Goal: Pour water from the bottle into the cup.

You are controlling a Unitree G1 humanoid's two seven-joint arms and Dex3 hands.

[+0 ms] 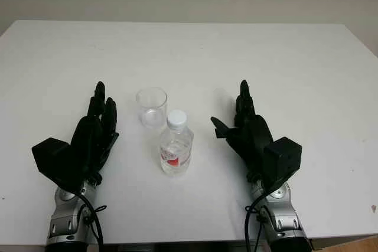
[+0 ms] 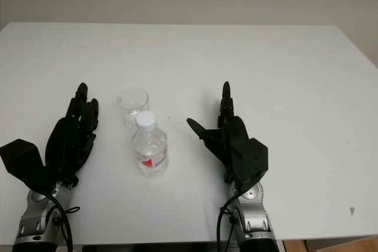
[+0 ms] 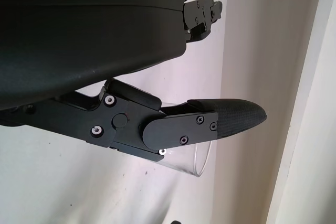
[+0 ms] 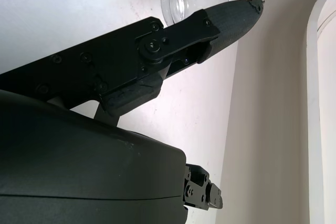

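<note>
Waiting at step 1, head views: bottle [image 1: 176, 150] upright and capped, near-centre on the table [image 1: 295, 63], cup [image 1: 152, 107] just behind it. Left hand [image 1: 94, 133] and right hand [image 1: 248, 128] flanked them, both released, holding nothing. Next likely needed a bottle grasp and uncapping. Table edges well apart. Left wrist view: cup rim beyond a finger [image 3: 231, 119].

On the white bench [image 1: 189, 51], a clear plastic cup [image 1: 152, 107] stands just behind a capped, upright clear plastic bottle with a red label [image 1: 175, 144]. The open black left hand [image 1: 94, 131] and open black right hand [image 1: 248, 128] flank them, apart from both.
</note>
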